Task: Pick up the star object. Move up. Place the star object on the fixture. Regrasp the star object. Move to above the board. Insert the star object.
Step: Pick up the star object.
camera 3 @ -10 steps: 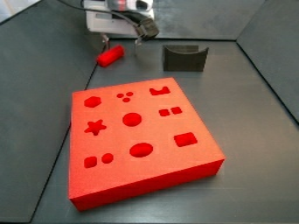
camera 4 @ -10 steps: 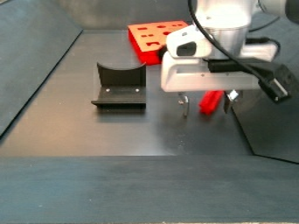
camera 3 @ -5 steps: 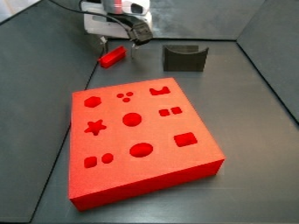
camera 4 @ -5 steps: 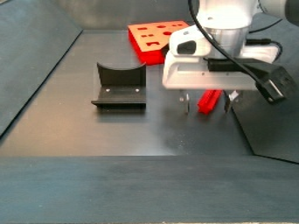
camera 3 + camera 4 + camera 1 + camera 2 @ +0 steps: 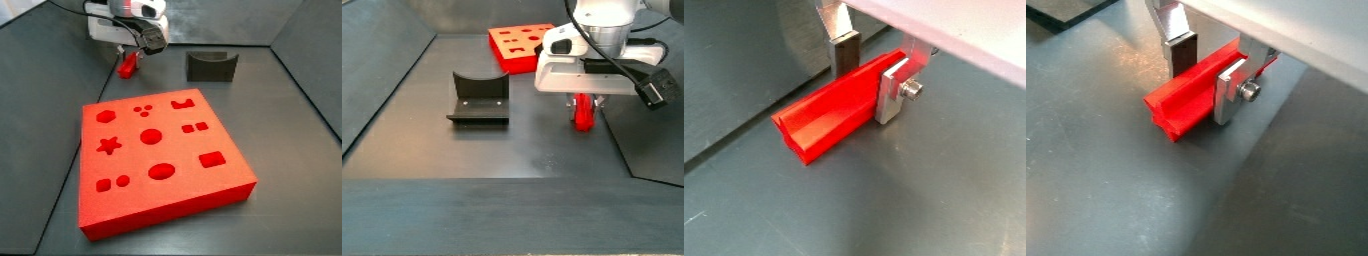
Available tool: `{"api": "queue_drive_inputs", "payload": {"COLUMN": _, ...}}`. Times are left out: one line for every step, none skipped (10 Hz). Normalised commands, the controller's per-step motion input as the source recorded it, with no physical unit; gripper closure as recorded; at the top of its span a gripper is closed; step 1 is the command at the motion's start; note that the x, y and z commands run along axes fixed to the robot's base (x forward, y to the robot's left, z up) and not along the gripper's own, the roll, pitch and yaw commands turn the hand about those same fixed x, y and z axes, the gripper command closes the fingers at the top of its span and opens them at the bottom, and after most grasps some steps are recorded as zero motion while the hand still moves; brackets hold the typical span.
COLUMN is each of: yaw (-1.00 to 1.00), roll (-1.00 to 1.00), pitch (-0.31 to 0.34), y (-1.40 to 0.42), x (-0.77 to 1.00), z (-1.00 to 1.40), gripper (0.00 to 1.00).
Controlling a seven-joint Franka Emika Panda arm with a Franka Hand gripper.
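The star object (image 5: 822,112) is a short red bar lying on the dark floor, and its star-shaped end face shows in a wrist view (image 5: 1170,120). My gripper (image 5: 866,90) is down over it with a finger on each long side. The dark pad and the silver plate both press against the bar (image 5: 1189,92), so it is shut on it. In both side views the gripper (image 5: 130,54) (image 5: 584,100) stands low over the red bar (image 5: 128,67) (image 5: 584,113). The fixture (image 5: 210,66) (image 5: 477,98) stands apart with nothing in its notch. The board (image 5: 185,150) (image 5: 523,47) lies further off.
Sloping dark walls bound the floor on the sides (image 5: 40,80) (image 5: 382,90). A black cable (image 5: 652,92) hangs off the gripper body.
The gripper has come down around the star object and its fingers have shut on it. The bar has turned to line up between the fingers.
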Motion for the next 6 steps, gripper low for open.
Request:
{"api": "queue_drive_inputs", "payload": {"yaw": 0.00, "roll": 0.00, "pitch": 0.000, "y": 0.00, "x": 0.00, "z": 0.00, "gripper": 1.00}}
{"api": "queue_drive_inputs", "payload": {"yaw": 0.00, "roll": 0.00, "pitch": 0.000, "y": 0.00, "x": 0.00, "z": 0.00, "gripper": 1.00}}
{"api": "queue_drive_inputs", "payload": {"yaw": 0.00, "roll": 0.00, "pitch": 0.000, "y": 0.00, "x": 0.00, "z": 0.00, "gripper": 1.00}}
{"api": "queue_drive_inputs", "payload": {"yaw": 0.00, "roll": 0.00, "pitch": 0.000, "y": 0.00, "x": 0.00, "z": 0.00, "gripper": 1.00}}
{"api": "queue_drive_inputs", "payload": {"yaw": 0.00, "roll": 0.00, "pitch": 0.000, "y": 0.00, "x": 0.00, "z": 0.00, "gripper": 1.00}}
{"api": "queue_drive_inputs", "payload": {"yaw": 0.00, "roll": 0.00, "pitch": 0.000, "y": 0.00, "x": 0.00, "z": 0.00, "gripper": 1.00}}
